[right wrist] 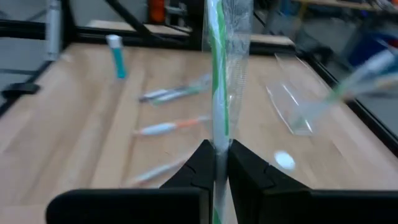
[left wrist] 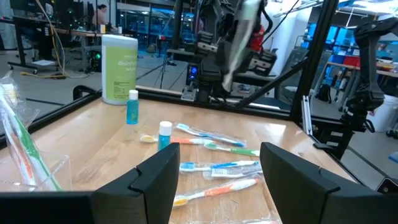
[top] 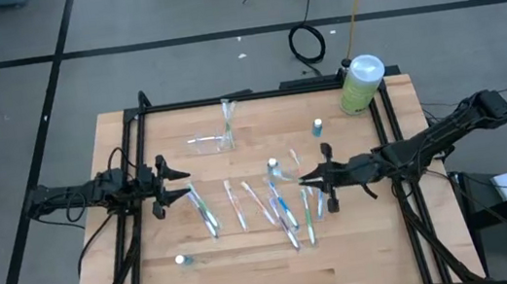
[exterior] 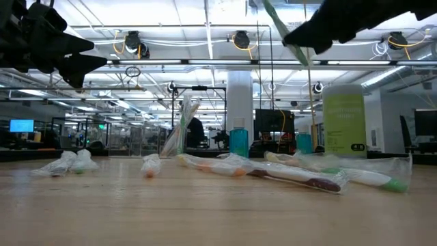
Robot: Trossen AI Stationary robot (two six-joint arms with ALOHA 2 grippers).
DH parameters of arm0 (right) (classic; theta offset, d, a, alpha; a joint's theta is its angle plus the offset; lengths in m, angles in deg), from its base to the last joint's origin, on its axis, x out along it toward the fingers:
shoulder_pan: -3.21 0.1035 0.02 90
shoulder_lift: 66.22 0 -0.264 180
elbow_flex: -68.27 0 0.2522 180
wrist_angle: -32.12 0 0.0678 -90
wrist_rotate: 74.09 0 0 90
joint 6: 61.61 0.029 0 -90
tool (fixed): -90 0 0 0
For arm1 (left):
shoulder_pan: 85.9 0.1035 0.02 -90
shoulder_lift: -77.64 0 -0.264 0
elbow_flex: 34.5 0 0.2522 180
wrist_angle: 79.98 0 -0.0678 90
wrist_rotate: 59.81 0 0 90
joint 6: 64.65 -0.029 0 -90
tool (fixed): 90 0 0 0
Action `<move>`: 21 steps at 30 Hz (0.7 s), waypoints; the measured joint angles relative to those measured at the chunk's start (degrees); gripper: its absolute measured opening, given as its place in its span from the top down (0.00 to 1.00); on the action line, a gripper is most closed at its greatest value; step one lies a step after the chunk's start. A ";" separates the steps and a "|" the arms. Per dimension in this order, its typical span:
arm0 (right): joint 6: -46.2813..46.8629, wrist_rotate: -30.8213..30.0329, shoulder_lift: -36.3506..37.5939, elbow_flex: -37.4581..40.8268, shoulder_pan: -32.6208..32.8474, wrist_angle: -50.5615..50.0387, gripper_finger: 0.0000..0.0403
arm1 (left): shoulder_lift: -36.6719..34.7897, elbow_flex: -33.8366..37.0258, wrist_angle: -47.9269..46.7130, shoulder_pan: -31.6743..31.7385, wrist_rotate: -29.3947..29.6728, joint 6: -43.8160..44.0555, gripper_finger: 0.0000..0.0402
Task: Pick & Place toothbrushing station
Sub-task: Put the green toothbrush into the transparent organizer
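The toothbrushing station (top: 210, 145), a clear plastic holder, stands on the table's far left-middle with wrapped toothbrushes (top: 228, 116) leaning out of it. It also shows in the right wrist view as the clear holder (right wrist: 289, 109). Several wrapped toothbrushes (top: 272, 208) lie flat mid-table. My right gripper (right wrist: 216, 152) hovers above them, shut on a green toothbrush in a clear wrapper (right wrist: 217, 74). The low view shows this gripper (exterior: 307, 41) high over the table. My left gripper (top: 180, 176) waits open at the table's left, its fingers (left wrist: 158, 180) holding nothing. My right gripper pinches the wrapped green toothbrush between its two fingers, on the shaft (right wrist: 217, 140) near its lower end. The fingers reach almost level from the table's right and lie across the brush. The brush is lifted clear, slanting upward past the fingers (exterior: 283, 27).
A large green bottle with a white cap (top: 361, 84) stands at the far right corner. Small blue bottles stand at the far right (top: 317, 127), mid-table (top: 274, 167) and near left (top: 183, 260). A black frame (top: 257, 93) borders the table; bare wood lies along the near edge.
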 joint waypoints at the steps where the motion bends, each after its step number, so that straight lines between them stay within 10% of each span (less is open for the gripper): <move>1: -0.67 1.27 -0.48 0.00 -0.22 1.24 0.96 | 0.00 0.00 0.00 0.00 0.00 0.00 0.43; 10: -4.40 15.58 -9.17 -0.04 -2.56 14.32 0.96 | 0.02 0.02 1.50 -0.01 0.00 -0.09 0.43; 21: -3.09 15.62 -19.61 -0.04 -5.71 28.19 0.96 | 0.02 0.01 16.43 -0.02 1.00 1.28 0.43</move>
